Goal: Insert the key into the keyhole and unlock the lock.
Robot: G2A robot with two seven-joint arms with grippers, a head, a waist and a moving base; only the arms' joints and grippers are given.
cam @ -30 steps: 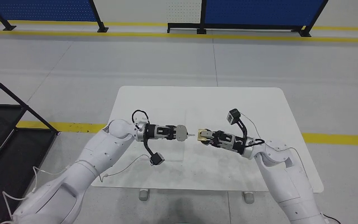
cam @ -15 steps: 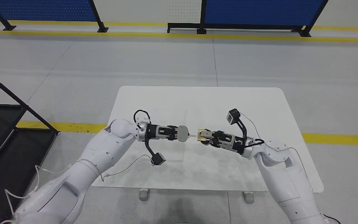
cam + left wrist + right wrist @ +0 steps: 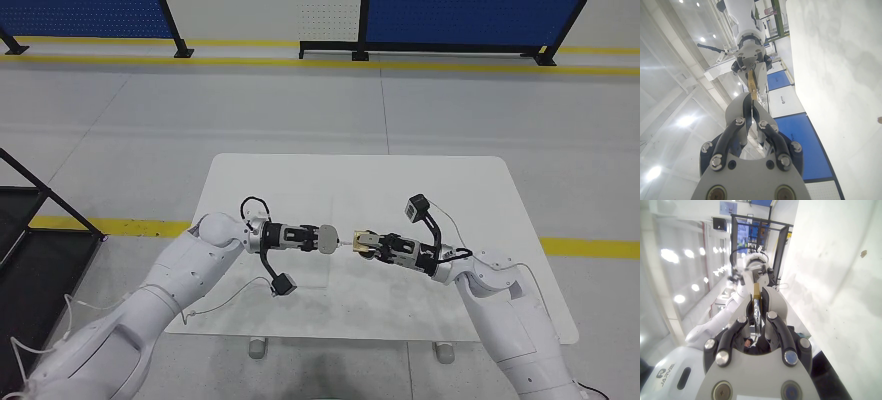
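Above the middle of the white table [image 3: 360,190], my two grippers face each other tip to tip. My left gripper [image 3: 329,238] is shut on a thin silver key [image 3: 343,241], seen edge-on between its dark pads [image 3: 746,108] in the left wrist view. My right gripper [image 3: 367,243] is shut on a brass padlock [image 3: 357,241]. The padlock's brass body [image 3: 756,291] points towards the left gripper, and its silver shackle [image 3: 756,315] lies between the fingers. The key's tip meets the padlock's [image 3: 752,85] end face; how deep it sits I cannot tell.
Both arms hover over the table's near half. The table's near edge [image 3: 350,335] lies close below the arms. A black rack [image 3: 20,250] stands on the floor to the left, and blue partitions [image 3: 460,20] stand far behind.
My left gripper has moved a little to the right with the key, closing the small gap to the padlock. The right arm has hardly moved.
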